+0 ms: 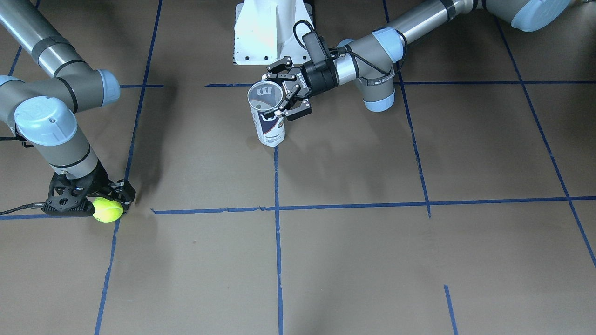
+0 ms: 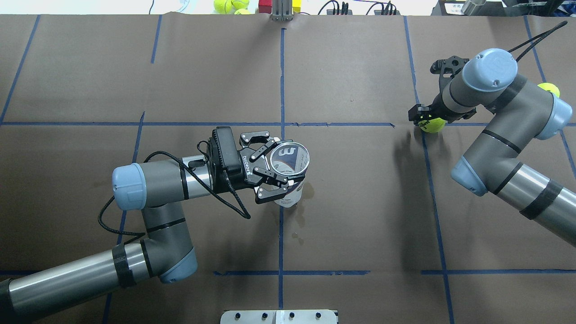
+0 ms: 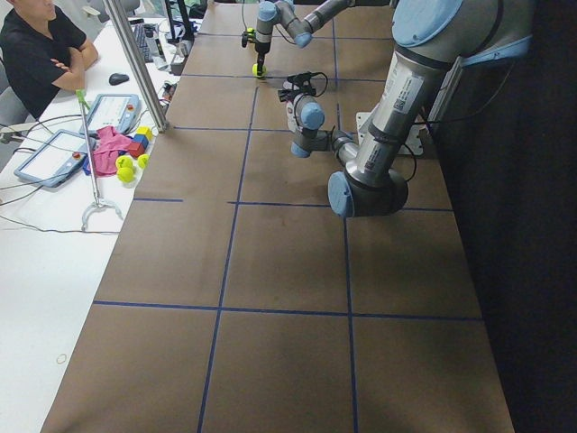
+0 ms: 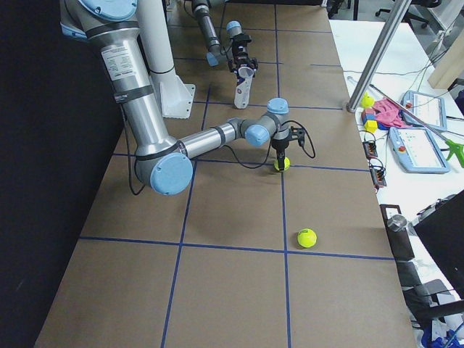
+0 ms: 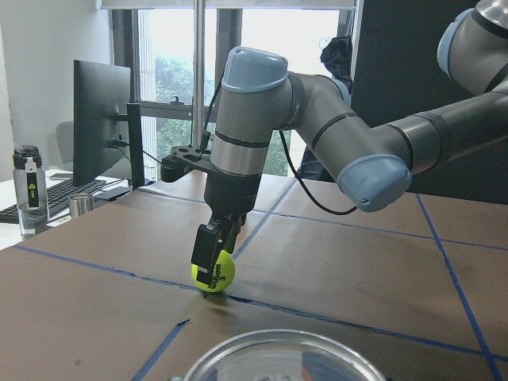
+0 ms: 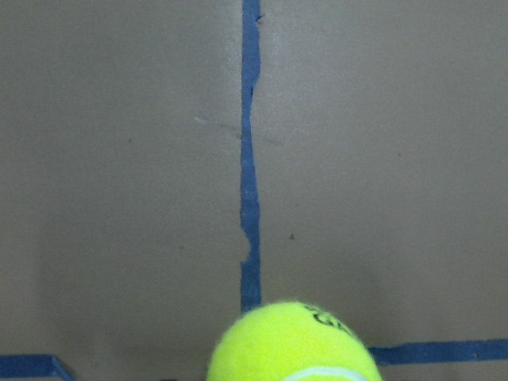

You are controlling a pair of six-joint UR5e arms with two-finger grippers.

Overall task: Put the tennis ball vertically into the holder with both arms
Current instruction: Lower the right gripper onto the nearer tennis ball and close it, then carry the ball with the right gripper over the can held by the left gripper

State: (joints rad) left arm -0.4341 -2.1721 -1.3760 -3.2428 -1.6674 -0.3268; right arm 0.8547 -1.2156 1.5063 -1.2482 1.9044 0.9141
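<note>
Front-facing view, lower left, nearest the camera: the right gripper point(image 1: 108, 208) points down, its fingers open around the tennis ball point(image 1: 107, 210). The ball sits low at the brown table point(image 1: 363, 270), on a crossing of blue tape lines point(image 1: 278, 260). The right wrist view shows only the ball's top at its bottom edge, no fingers. The left wrist view gives the side-on look: black fingers point(image 5: 205, 252) stand open around the ball, its dark lettering facing out. Farther back, upper centre: the left gripper point(image 1: 279, 98) comes in sideways, clamped around the holder point(image 1: 269, 124) just under the rim. The holder is upright; the overhead view looks straight down its clear mouth onto the W logo. Ball and holder are well apart. Only the exterior right view shows the whole of a second ball point(image 4: 307, 237), loose on the table nearer that camera; overhead, the right arm half hides it. Farthest: the white pedestal point(image 1: 260, 32).
</note>
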